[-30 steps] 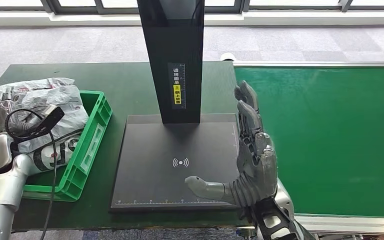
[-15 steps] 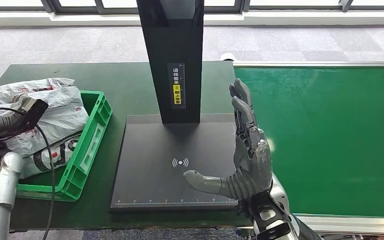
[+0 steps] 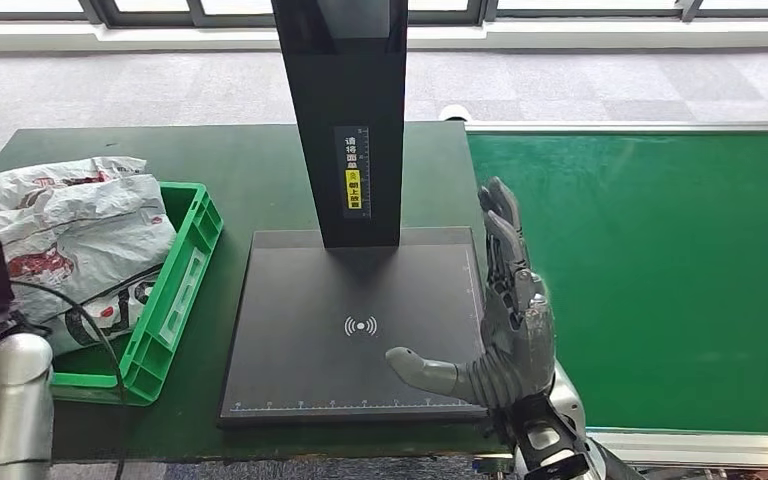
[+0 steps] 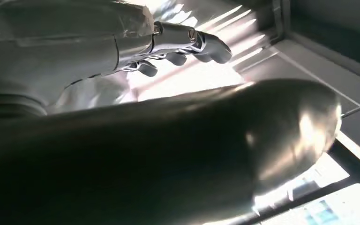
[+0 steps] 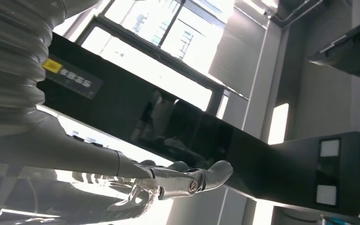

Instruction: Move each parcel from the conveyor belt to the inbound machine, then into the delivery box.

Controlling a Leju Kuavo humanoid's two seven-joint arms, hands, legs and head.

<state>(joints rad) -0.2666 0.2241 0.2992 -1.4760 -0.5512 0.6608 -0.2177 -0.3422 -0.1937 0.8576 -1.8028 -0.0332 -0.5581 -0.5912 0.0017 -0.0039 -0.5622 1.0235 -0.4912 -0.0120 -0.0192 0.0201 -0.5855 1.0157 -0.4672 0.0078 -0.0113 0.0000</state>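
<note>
Head view, left to right. At far left, silver left arm (image 3: 5,410) rising from the bottom edge, with a black box and looping cable at its wrist. Beside it, green crate (image 3: 185,290) on the dark green table (image 3: 240,165), holding a heap of crumpled white and grey parcels (image 3: 70,225) with red and black print; heap spilling above the crate's rim on the left. Just right of the crate, inbound machine: flat black pad (image 3: 340,300) with a white wireless symbol (image 3: 361,326) at its middle and a ruled scale along its near edge. Rising from the pad's far side, a tall black post (image 3: 345,110) bearing a label with a yellow patch. Nothing lying on the pad. Over the pad's right edge, right hand (image 3: 505,330) upright, palm facing left, fingers straight and pointing away, thumb stretched out low over the pad's near right corner; wide open, holding nothing. At right, green belt (image 3: 650,270) with pale metal rails, bare. Beyond, grey carpet and a window frame.

Left wrist view: left hand (image 4: 122,42) seen close, fingers (image 4: 187,42) extended against bright blurred light, a thick dark shape filling the foreground; apparently holding nothing, with fingers apart.

Right wrist view: thumb and fingertips (image 5: 192,180) of the right hand spread and empty, the black post (image 5: 178,136) crossing behind, bright windows beyond.
</note>
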